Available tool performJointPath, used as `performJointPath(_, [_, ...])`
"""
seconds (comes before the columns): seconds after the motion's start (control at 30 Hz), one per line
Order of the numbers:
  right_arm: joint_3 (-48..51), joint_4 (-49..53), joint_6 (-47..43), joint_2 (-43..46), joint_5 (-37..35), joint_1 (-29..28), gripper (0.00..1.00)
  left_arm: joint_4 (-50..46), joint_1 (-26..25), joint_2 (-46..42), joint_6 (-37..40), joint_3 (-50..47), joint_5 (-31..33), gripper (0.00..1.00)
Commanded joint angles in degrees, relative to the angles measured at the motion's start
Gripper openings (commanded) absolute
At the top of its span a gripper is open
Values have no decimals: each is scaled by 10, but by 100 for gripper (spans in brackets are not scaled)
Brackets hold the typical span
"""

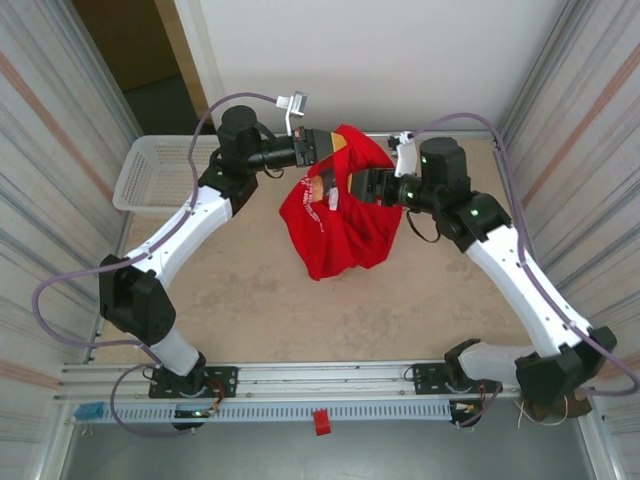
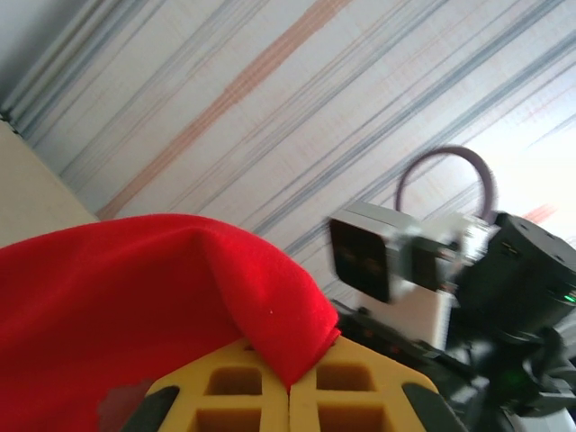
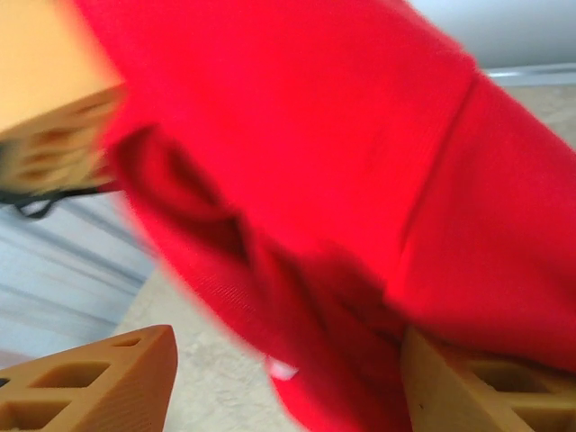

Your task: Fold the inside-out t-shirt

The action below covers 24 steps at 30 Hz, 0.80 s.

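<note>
You are holding the inside-out t-shirt (image 1: 340, 225) bunched and hanging toward six o'clock. The left gripper (image 2: 290, 396) is pinching its edge, and the right gripper (image 3: 288, 346) is standing spread around fabric. No folding is showing yet.

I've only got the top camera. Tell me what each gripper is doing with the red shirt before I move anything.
Observer: On the left wrist camera, the left gripper is shut, with a fold of the t-shirt pinched between its yellow fingers.
Operator: Now the right one.
Observer: On the right wrist camera, the right gripper is open, its jaws well apart and red cloth hanging in the gap.
Operator: Check whether it grips anything.
Observer: That picture is blurred. The cloth lies over one finger, but nothing looks pinched.
</note>
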<state>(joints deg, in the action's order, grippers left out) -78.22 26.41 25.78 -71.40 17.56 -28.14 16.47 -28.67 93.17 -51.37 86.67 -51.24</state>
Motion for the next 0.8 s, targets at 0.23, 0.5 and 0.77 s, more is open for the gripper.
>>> performJointPath(0.23, [-29, -62, 11, -51, 27, 90, 41, 67, -7, 1, -29, -8, -57, 0])
performJointPath(0.5, [-27, -68, 14, -38, 146, 130, 0, 75, 22, 19, -44, -23, -47, 0])
performJointPath(0.77, [-11, -110, 40, 5, 312, 185, 0, 64, 88, 41, -64, -46, 25, 48])
